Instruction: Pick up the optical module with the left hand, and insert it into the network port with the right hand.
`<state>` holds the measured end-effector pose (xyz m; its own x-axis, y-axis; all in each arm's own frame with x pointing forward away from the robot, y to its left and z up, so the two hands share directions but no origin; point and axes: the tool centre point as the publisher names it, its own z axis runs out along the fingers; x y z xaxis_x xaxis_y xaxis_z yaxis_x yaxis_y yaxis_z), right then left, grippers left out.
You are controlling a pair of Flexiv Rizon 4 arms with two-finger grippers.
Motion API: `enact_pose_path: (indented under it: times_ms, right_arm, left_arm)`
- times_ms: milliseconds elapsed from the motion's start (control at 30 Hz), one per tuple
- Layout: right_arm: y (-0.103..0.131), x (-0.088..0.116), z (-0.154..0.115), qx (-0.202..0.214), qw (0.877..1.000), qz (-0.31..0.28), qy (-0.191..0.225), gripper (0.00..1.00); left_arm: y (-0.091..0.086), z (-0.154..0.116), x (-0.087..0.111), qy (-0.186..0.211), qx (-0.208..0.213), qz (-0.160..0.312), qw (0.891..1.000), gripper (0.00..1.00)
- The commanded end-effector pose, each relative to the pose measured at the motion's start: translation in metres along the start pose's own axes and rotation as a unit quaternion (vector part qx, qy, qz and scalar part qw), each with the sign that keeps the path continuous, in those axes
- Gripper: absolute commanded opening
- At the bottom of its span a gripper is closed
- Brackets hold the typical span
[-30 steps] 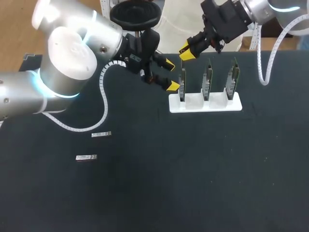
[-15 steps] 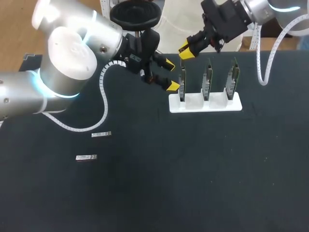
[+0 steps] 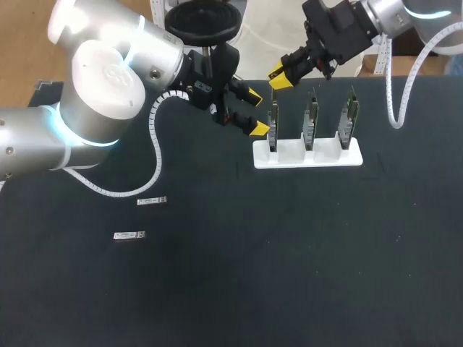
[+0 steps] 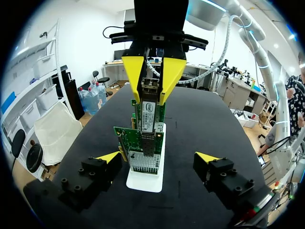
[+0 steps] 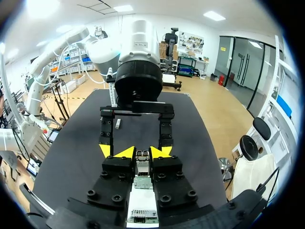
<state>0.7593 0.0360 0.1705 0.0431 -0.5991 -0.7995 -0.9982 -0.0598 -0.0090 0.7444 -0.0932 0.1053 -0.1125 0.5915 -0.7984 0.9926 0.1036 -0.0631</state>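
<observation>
Over the last second my right claw (image 3: 279,75) creeps a little toward the far edge of the worktop (image 3: 231,289), which in the head view may equally be a small lift off the cards, while my left claw (image 3: 256,113) does not shift at all. I read this as a fine adjustment over the port and not yet the push home: the hand-over is done, and the insertion is the step now in hand. The module (image 4: 148,107) is clamped between my right claw's two yellow tips, gripped near its upper end and hanging straight down. Its lower end overlaps the top of the nearest card (image 4: 128,137) in the left wrist view, so I cannot tell whether it has entered the port or only hangs just in front of it, since the mouth of the port is hidden behind the module itself. That card is the left one of three standing upright in the white stand (image 3: 289,153), which sits near the far edge, right of the middle. My left claw is open and holds nothing, its fingers spread to either side of that same card without touching it. Two spare modules (image 3: 152,201) (image 3: 129,235) lie flat toward the left edge, well apart from both claws.
</observation>
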Motion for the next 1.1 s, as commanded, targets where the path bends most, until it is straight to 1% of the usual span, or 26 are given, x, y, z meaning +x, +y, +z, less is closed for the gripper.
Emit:
enact_pose_path:
  times_ms: [33, 433, 1067, 1100]
  right_arm:
    - [-0.0007, 0.0009, 0.0018, -0.002, 1.000, 0.001, 0.001, 0.00]
    - [0.0012, 0.0023, 0.0024, -0.004, 1.000, 0.003, 0.002, 0.00]
    - [-0.0011, 0.0100, 0.0063, -0.005, 1.000, 0.019, 0.004, 0.00]
    - [-0.0011, 0.0101, 0.0063, -0.005, 1.000, 0.020, 0.004, 0.18]
  left_arm:
    - [0.0009, 0.0003, -0.0015, 0.003, 0.000, -0.001, 1.000, 1.00]
    - [0.0009, 0.0003, -0.0015, 0.003, 0.000, -0.001, 1.000, 1.00]
    - [0.0009, 0.0003, -0.0015, 0.003, 0.000, -0.001, 1.000, 1.00]
    - [0.0009, 0.0003, -0.0015, 0.003, 0.000, -0.001, 1.000, 1.00]
